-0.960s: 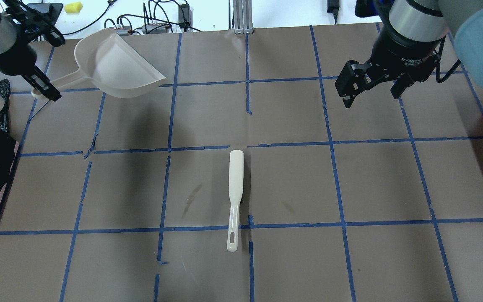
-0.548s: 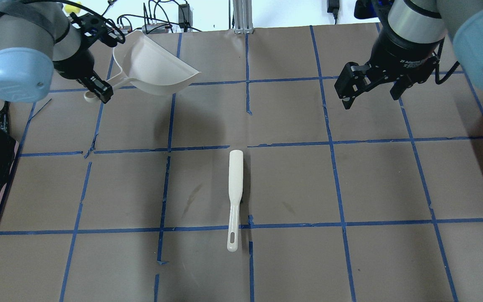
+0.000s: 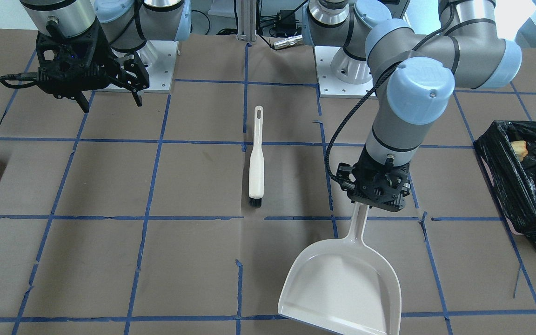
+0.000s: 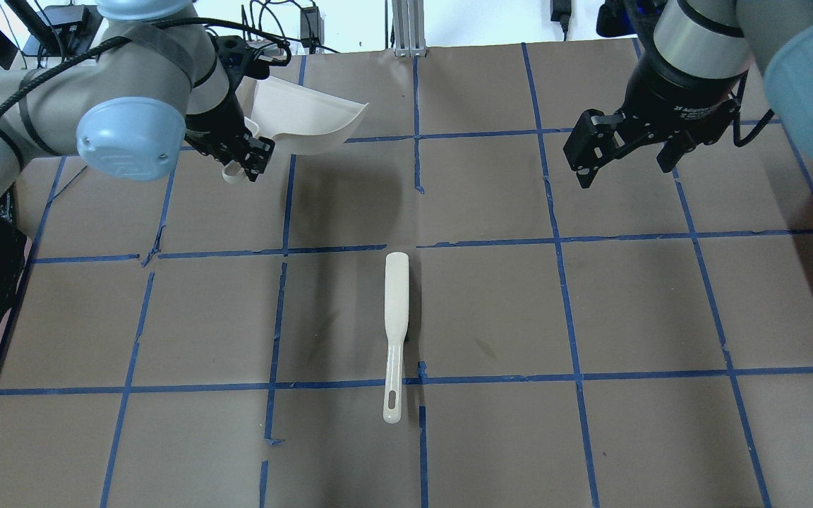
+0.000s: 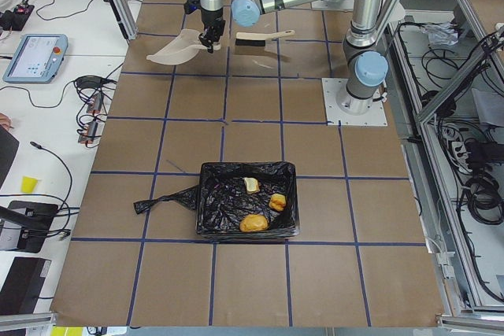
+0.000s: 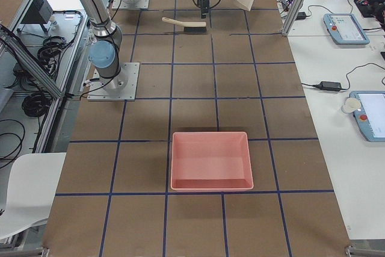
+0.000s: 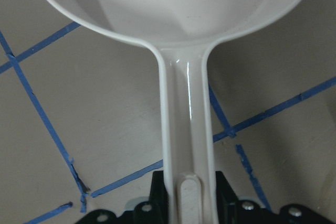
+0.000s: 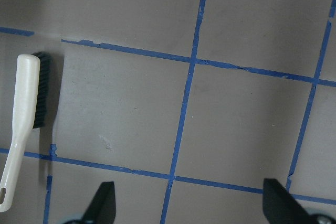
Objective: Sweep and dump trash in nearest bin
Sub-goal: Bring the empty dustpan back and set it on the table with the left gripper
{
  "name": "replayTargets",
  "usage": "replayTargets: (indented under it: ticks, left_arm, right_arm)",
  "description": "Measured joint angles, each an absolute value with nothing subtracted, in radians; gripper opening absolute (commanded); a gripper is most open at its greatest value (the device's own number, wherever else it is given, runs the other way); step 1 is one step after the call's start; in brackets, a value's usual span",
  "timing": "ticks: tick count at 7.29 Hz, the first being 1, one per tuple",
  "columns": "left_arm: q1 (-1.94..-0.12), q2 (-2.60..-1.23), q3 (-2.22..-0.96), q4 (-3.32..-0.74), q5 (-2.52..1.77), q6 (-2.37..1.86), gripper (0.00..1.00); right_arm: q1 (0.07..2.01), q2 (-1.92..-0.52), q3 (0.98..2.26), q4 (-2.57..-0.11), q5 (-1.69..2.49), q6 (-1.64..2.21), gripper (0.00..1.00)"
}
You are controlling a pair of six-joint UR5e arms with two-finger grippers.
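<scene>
Table point(image 4: 590, 437) w/ blue tape grid. Bin point(image 5: 211, 206) lower centre of left-side view. Dustpan point(image 3: 342, 284) upper left overhead, handle clamped in left gripper point(image 4: 244, 159). Brush point(image 4: 395, 317) flat, mid-table. Right gripper point(image 4: 624, 166) wide open, empty. Trash point(image 5: 253, 223), 3 pcs, inside bin.

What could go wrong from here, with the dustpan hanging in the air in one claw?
The left claw grips the dustpan only near the end of its thin handle, so the raised pan might twist or slip. It also hangs close to the far edge of the table, so a careless set-down could leave it overhanging.
</scene>
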State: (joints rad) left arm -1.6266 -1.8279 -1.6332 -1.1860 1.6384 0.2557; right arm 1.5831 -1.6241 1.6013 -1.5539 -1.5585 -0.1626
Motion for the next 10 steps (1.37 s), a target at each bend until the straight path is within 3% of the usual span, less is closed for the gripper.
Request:
replayTargets:
  ticks: [3, 10]
  left_arm:
    - [-1.768, -1.905, -1.644, -1.066, 1.593, 0.035, 0.11]
    - [-1.862, -2.028, -1.665, -0.868, 1.454, -0.071, 0.12]
  right_arm:
    - [1.583, -1.624, 1.601, -1.554, -1.557, -0.163, 1.00]
    - [1.583, -1.624, 1.601, -1.554, -1.555, -0.163, 1.00]
